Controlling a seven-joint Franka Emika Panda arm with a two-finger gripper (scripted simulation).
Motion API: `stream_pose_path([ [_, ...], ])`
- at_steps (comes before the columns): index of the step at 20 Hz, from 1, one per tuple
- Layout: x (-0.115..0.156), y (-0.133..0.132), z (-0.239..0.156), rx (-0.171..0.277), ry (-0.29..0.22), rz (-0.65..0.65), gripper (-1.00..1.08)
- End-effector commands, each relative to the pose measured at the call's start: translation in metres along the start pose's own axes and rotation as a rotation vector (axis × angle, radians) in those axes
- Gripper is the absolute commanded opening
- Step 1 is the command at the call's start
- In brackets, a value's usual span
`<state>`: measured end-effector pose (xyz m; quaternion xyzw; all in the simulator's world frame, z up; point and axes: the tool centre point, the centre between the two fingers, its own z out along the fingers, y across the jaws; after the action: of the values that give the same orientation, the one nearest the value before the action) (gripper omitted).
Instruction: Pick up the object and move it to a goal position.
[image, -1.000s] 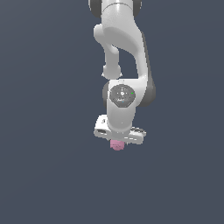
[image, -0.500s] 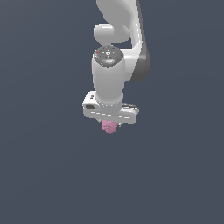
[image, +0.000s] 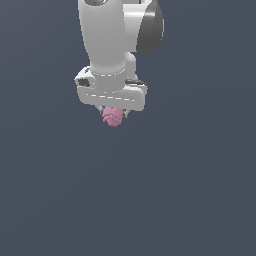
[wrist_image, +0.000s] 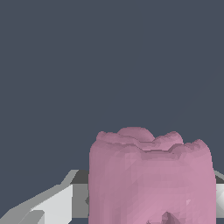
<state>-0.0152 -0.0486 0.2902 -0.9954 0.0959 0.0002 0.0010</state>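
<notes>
Half the object (image: 112, 117) behind claw (image: 113, 114)

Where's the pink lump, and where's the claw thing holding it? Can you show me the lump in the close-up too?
Pink object (image: 112, 117): exterior view, middle of its ridged body.
Gripper (image: 113, 113): exterior view, between the fingertips, under the white hand.
Pink object (wrist_image: 151, 179): wrist view, its broad front face.

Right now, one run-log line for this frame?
phase: carry | gripper: shut on pink lumpy object | object: held under the hand, clear of any surface | goal: not in view
</notes>
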Motion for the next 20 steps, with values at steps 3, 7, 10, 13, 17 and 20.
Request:
stream_pose_path([
  [3,-0.021,0.024,-0.046,0.000,0.000,0.000,-1.00],
  [7,-0.039,0.045,-0.087,0.000,0.000,0.000,-1.00],
  [10,-0.051,0.059,-0.114,0.000,0.000,0.000,-1.00],
  [13,-0.061,0.072,-0.139,0.000,0.000,0.000,-1.00],
  [17,-0.071,0.086,-0.165,0.000,0.000,0.000,-1.00],
  [20,-0.076,0.092,-0.178,-0.001,0.000,0.000,-1.00],
])
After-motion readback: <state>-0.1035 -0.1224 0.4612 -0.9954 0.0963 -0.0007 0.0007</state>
